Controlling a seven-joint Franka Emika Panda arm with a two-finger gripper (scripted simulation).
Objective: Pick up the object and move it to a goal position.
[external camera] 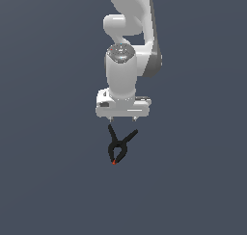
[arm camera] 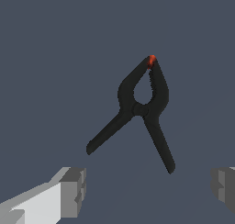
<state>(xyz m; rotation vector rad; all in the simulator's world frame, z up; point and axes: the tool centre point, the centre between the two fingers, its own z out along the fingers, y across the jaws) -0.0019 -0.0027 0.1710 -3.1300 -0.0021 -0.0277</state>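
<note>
The object, a small black spring clamp (external camera: 117, 146) with a red tip, lies flat on the dark grey surface. Its two thin handles splay toward the arm and its red tip points away. My white gripper (external camera: 123, 118) hangs just beyond the handle ends, fingers pointing down. In the wrist view the clamp (arm camera: 139, 109) lies ahead of the gripper (arm camera: 148, 185), not between the fingers. The two grey fingertips (arm camera: 75, 187) stand far apart with nothing between them, so the gripper is open. It touches nothing.
A plain dark grey surface (external camera: 48, 181) fills both views. The white arm (external camera: 126, 46) rises behind the gripper toward the top of the exterior view.
</note>
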